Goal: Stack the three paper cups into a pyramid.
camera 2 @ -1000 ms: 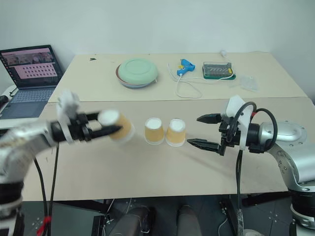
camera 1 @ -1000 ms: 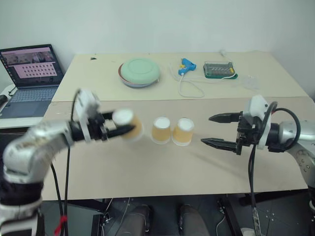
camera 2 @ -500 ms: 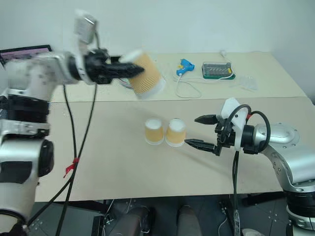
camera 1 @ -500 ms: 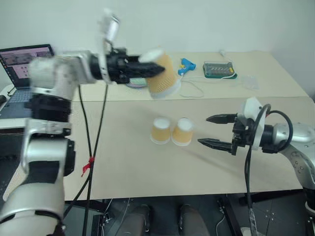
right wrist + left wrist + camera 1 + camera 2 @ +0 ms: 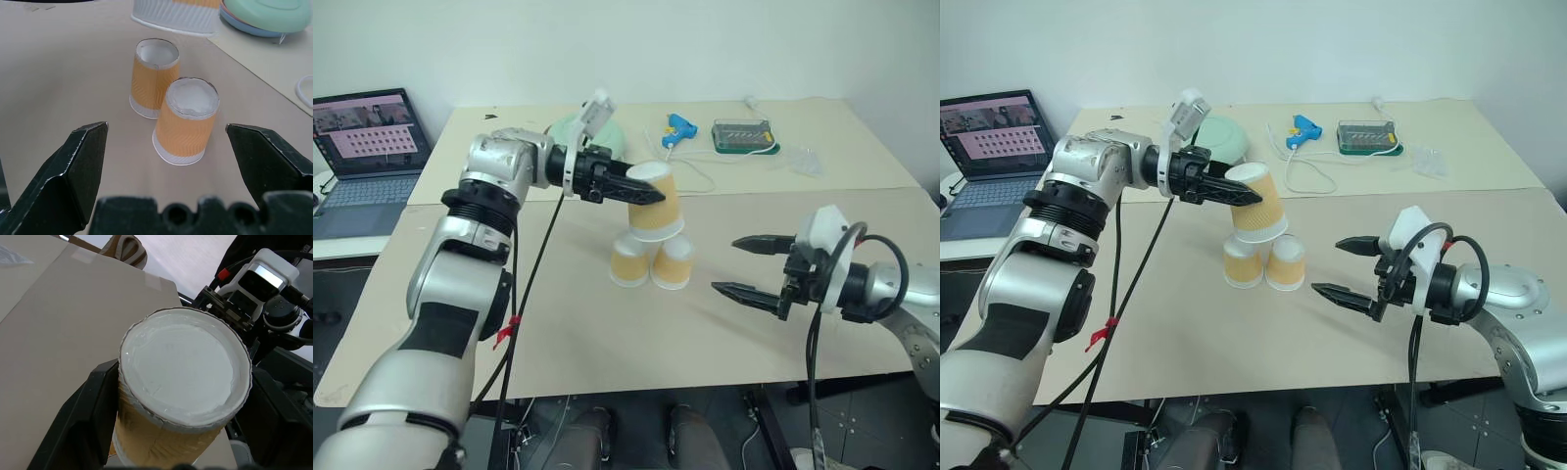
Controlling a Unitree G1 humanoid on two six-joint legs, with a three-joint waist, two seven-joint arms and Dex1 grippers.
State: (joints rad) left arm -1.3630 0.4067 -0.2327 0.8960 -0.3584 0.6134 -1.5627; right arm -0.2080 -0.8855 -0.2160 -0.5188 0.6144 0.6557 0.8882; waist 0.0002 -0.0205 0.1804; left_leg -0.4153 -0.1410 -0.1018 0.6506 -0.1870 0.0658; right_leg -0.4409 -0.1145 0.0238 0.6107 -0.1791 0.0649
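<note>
We see the left end effector [image 5: 641,193] clamped on one upside-down cup [image 5: 655,203] above two cups [image 5: 651,264] on the table [image 5: 607,333], right end effector [image 5: 749,266] wide open, empty.

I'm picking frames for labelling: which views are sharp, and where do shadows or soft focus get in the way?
Left eye view: sharp, soft shadows beside the two base cups. Left wrist view: held cup crisp, background soft. Right wrist view: base cups clear, near fingers slightly soft.
</note>
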